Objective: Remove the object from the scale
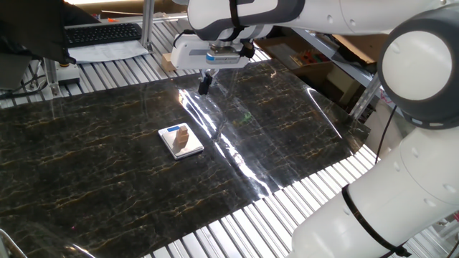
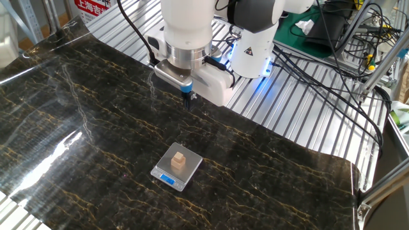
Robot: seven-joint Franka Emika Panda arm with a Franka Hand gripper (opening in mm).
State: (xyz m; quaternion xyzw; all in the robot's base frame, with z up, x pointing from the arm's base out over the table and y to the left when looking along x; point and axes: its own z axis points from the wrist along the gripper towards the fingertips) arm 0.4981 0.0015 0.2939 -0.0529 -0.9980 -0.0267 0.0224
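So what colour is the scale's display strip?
Blue, along one edge of the scale; clearest in the other fixed view.

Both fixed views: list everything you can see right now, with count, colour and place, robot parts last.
blocks: two, tan-brown, a small one stacked on a larger one, on the scale's platform.
scale: one, silvery-white with blue display strip, on the mat.
mat: one, black marble-patterned, over the slatted table.
keyboard: one, black, behind the table.
arm base: one, white, blue glow, at the table's edge.
hand: one, dark fingers, raised over the mat, apart from the scale, holding nothing; opening unclear.
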